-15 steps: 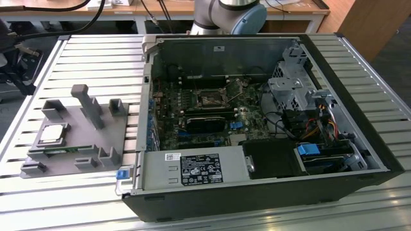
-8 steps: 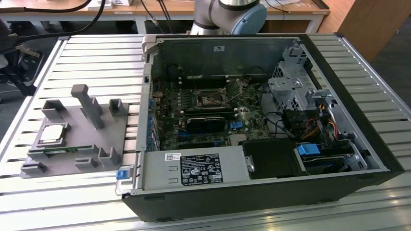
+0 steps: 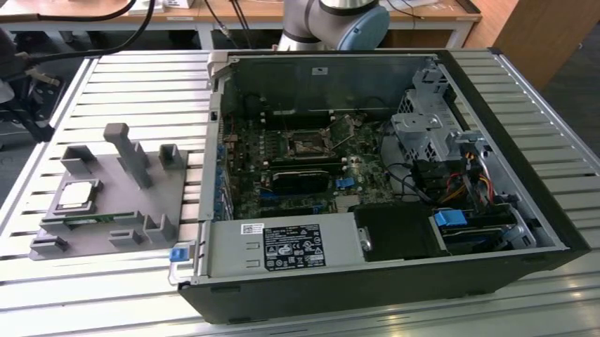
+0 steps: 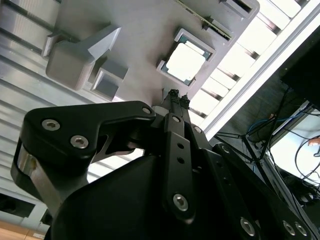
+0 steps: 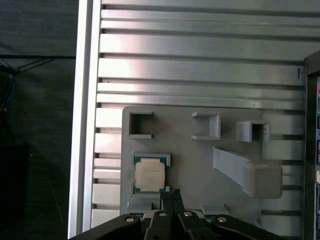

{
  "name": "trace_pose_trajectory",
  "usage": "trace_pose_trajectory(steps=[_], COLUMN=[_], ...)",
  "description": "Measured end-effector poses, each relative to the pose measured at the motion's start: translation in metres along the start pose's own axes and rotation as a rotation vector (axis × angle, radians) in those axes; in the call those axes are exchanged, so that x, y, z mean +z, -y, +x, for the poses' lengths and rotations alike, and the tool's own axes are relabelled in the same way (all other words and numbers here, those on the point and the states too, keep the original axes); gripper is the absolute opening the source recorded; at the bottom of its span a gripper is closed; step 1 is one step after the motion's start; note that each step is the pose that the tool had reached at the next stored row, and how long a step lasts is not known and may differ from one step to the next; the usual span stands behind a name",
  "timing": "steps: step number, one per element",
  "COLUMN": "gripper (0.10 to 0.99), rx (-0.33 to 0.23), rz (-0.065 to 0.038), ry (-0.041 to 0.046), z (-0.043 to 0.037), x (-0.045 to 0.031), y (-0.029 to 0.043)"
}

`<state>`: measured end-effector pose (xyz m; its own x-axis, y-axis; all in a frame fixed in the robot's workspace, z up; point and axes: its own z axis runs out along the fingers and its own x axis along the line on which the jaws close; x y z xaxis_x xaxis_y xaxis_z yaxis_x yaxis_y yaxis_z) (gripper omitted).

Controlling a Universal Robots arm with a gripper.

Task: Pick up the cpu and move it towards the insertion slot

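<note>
The cpu (image 3: pixel 78 195) lies flat in a recess of the grey plastic fixture (image 3: pixel 112 210) at the exterior view's left, its silvery face up. Both wrist views look down on the cpu (image 4: pixel 186 62) (image 5: pixel 150 175) from well above. My gripper (image 5: pixel 171 193) (image 4: pixel 176 95) hangs over the fixture beside the chip, apart from it, with its fingertips pressed together and nothing between them. The insertion slot (image 3: pixel 307 146) is the small square socket with a metal frame on the motherboard inside the open computer case.
The black computer case (image 3: pixel 394 281) lies open on the slatted metal table (image 3: pixel 122 84), its walls standing around the motherboard. The fixture (image 5: pixel 190 145) carries a tall post (image 3: pixel 131 151) and small brackets. A green memory stick (image 3: pixel 89 222) lies along its near edge. The arm's base (image 3: pixel 338 17) stands behind the case.
</note>
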<state>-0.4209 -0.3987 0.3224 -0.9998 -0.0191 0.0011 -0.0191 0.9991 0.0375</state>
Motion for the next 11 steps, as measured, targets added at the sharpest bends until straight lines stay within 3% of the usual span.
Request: trace_pose_trajectory(steps=[11], gripper=[0.106], rx=[0.000], rz=[0.000], ry=[0.0000], z=[0.0000], x=[0.0045], y=[0.0002])
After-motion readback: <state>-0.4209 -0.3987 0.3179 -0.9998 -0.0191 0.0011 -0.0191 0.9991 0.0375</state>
